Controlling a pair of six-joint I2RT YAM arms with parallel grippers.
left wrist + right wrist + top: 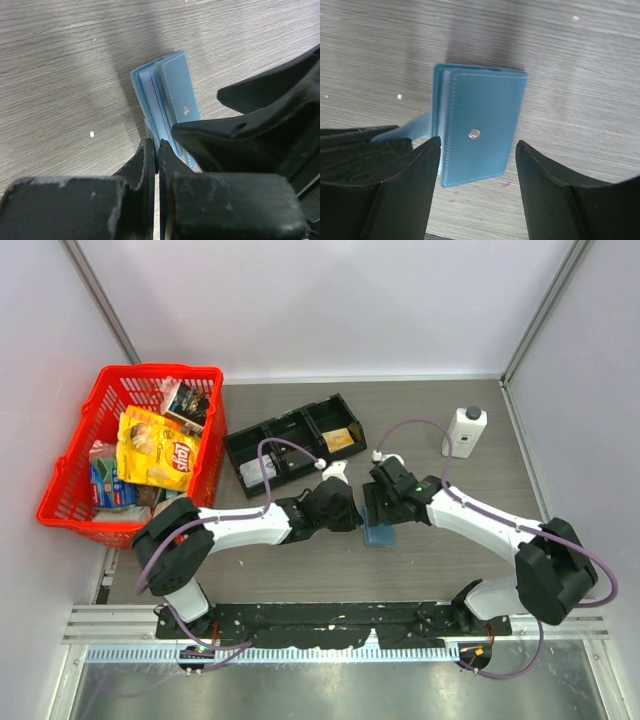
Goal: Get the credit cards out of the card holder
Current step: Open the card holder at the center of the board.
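- Two grippers meet at the card holder, which is held above the wooden table at the centre of the top view.
- The left gripper has its fingers pressed almost together, pinching a thin blue flap at the holder's near edge.
- The right gripper is spread wide, its fingers flanking the folded holder's lower part; contact cannot be told.
- A black tray sits above, and a red basket at upper left.

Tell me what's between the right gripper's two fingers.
The card holder, folded, held above the table; the right gripper stands open around it. The right wrist view shows this.
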